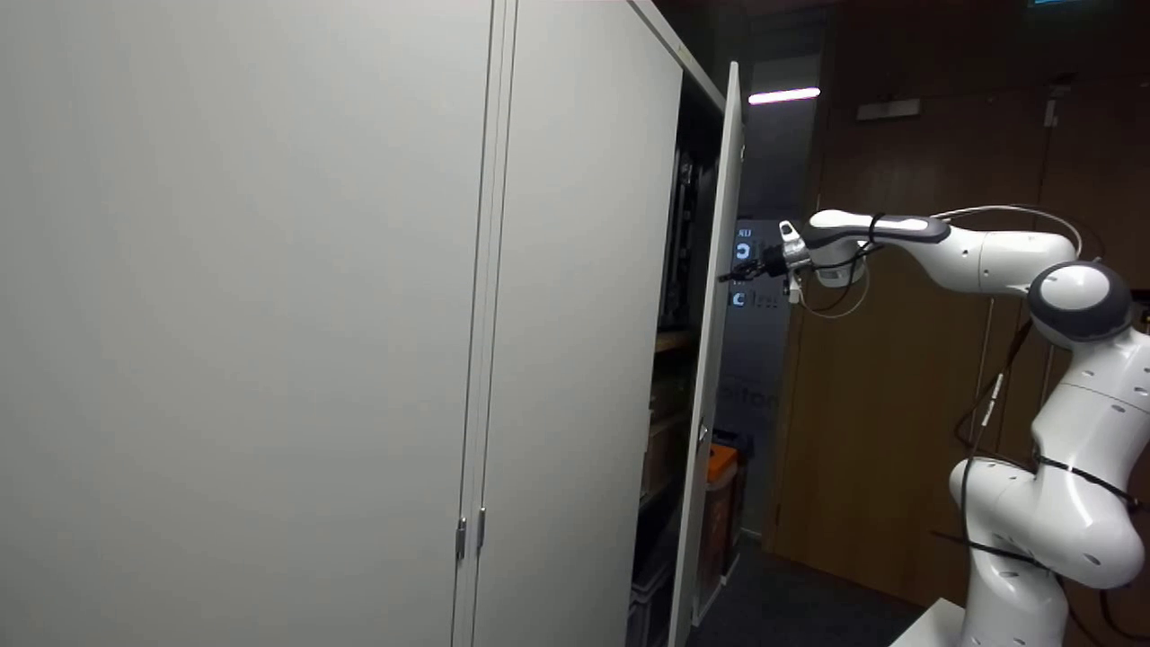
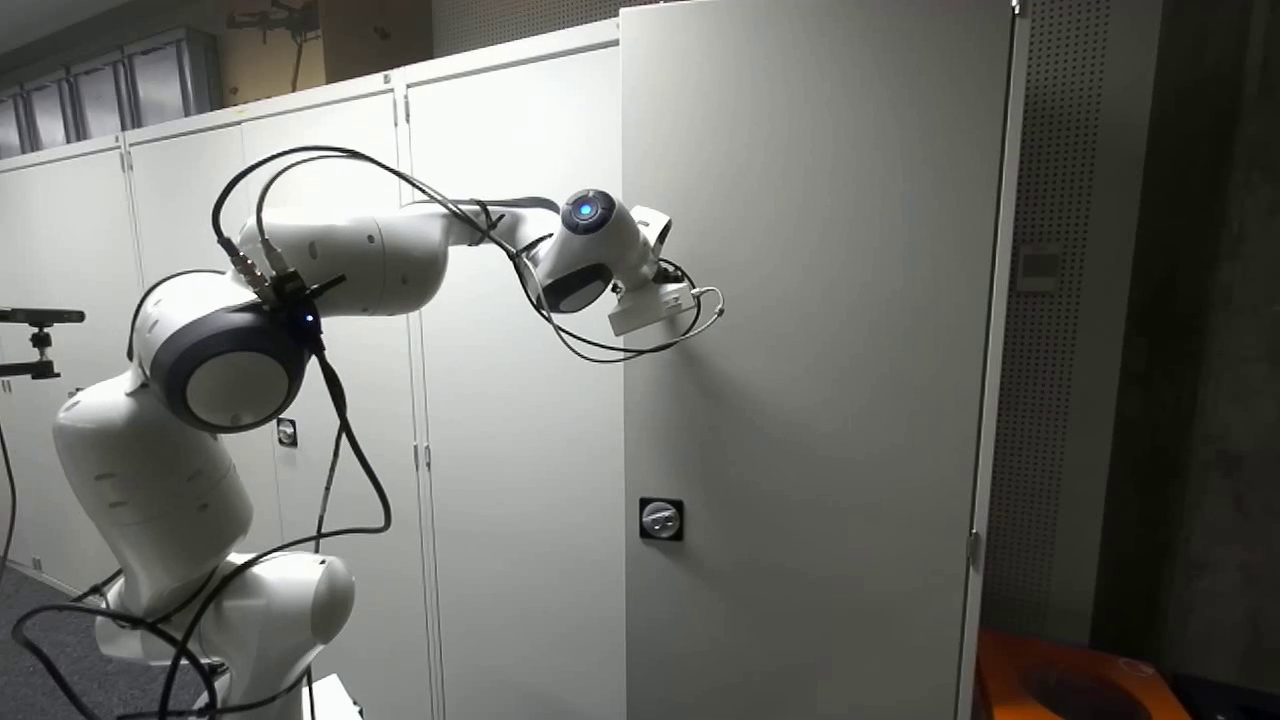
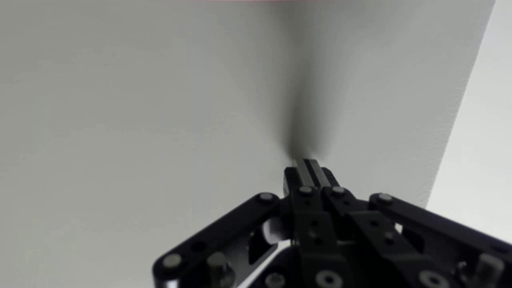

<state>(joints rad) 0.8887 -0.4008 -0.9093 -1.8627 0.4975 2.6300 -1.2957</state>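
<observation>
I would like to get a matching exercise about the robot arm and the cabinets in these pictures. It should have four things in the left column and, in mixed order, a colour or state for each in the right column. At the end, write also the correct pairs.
Column 1
1. The tool
2. The cabinet door in front of the tool
3. The round latch
4. The round light

Column 2
A. standing open
B. glowing blue
C. closed, holding nothing
D. silver, on a black plate

Right pairs: 1-C; 2-A; 3-D; 4-B
</observation>
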